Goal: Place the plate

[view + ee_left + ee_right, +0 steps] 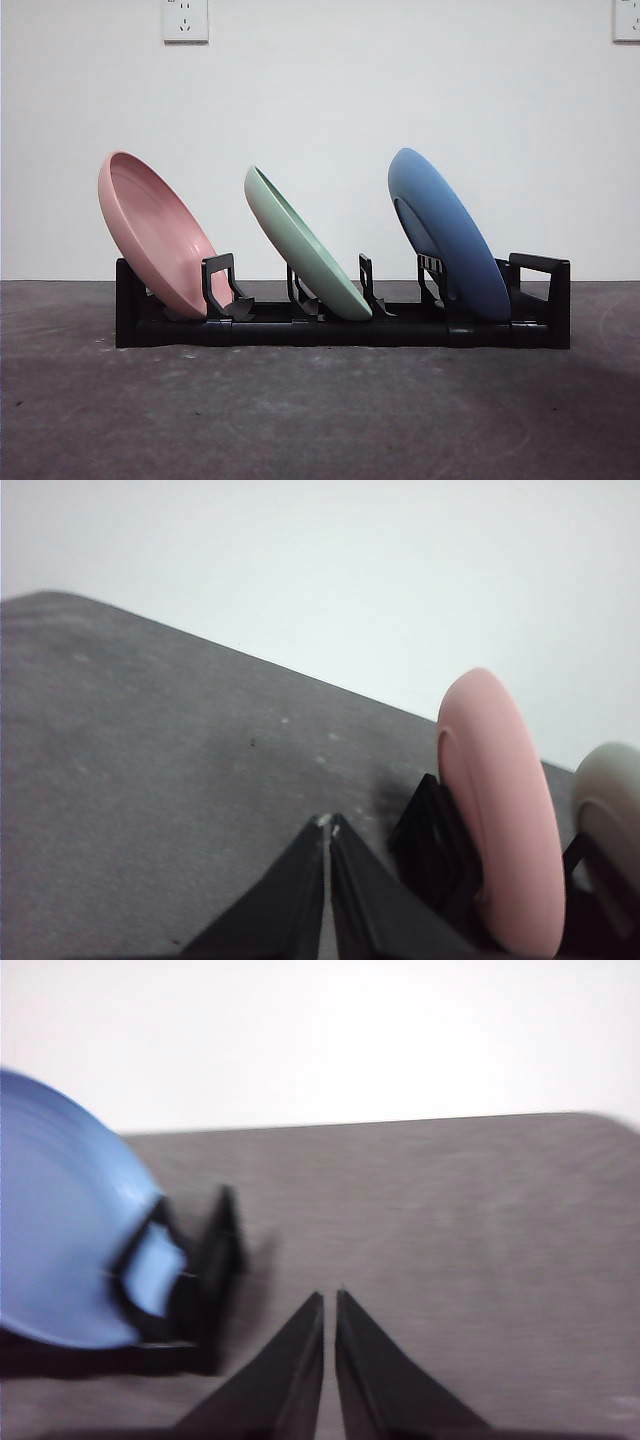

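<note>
Now the round pink plate (155, 232), pale green plate (303, 246) and blue plate (446, 232) lean in the black slotted rack (340, 330); left gripper (328, 825) and right gripper (329, 1297), jaws together and empty, sit beside its ends.

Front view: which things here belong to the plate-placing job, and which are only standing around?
Part of the job:
- pink plate, green plate and blue plate, all leaning in the rack
- black rack
- left gripper and right gripper, both holding nothing

Just there:
- grey table
- wall sockets
</note>
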Controlling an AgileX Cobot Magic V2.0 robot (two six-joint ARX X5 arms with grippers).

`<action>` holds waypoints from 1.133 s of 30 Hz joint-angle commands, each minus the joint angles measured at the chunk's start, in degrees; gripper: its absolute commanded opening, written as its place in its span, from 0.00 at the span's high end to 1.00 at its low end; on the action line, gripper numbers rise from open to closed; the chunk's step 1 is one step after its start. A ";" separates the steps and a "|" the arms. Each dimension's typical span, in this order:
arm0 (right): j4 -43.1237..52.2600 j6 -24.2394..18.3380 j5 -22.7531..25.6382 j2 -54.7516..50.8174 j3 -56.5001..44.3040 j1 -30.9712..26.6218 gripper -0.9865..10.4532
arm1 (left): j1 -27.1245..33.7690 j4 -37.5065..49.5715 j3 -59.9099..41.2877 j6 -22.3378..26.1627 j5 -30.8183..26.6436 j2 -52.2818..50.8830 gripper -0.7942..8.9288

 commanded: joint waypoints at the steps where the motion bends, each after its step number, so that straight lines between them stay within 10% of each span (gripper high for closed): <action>1: 1.11 10.71 -3.41 -0.02 -0.13 -0.04 0.90 | 0.11 0.76 -1.05 -4.26 0.04 -0.07 0.91; 11: -5.38 26.73 -9.77 2.27 7.10 -0.04 0.90 | 0.11 -10.64 8.11 -13.77 6.91 2.97 0.91; 24: -28.28 7.45 -22.16 30.47 39.06 0.20 0.90 | 0.09 -34.67 38.49 3.87 15.34 27.32 0.91; 34: -40.63 -0.94 -22.08 49.13 57.33 6.54 0.90 | -2.38 -52.41 58.12 14.78 16.28 47.52 0.91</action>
